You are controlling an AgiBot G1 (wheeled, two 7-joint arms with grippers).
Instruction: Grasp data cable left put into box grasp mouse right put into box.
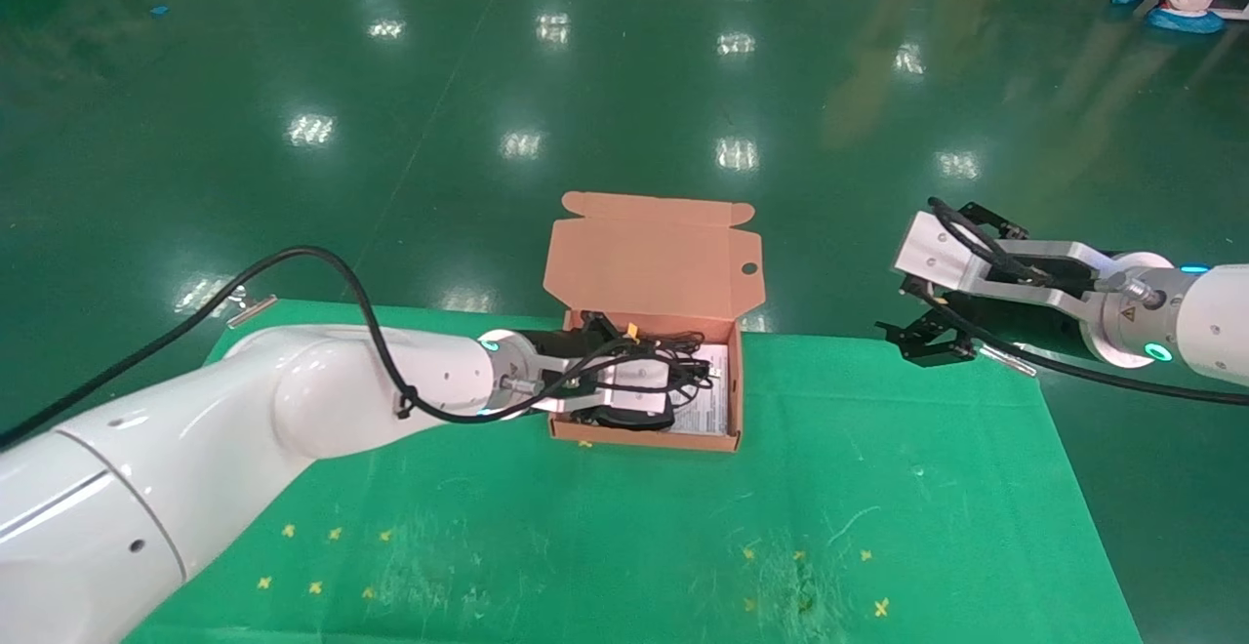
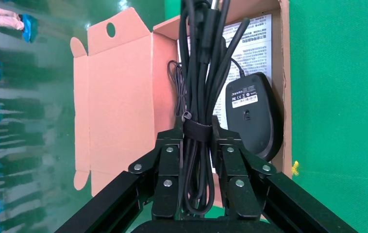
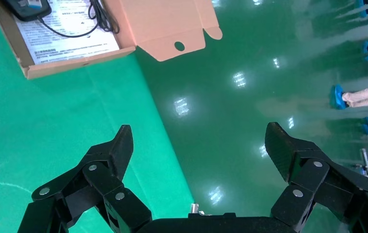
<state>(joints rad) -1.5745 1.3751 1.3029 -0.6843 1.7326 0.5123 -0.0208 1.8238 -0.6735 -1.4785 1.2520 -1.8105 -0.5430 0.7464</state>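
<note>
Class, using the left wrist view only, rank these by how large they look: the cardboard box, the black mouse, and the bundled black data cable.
1. Orange-brown cardboard box, largest.
2 and 3. Thick black bundled data cable and glossy black oval mouse: unsure. The cable, held in the left tool, hangs nearer the camera, so it looks bigger.

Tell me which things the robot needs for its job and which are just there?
Needed for the job:
data cable, clamped in the left gripper over the box
mouse, lying upside down in the box
right gripper, open, off to the side

Just there:
white leaflet
green mat
</note>
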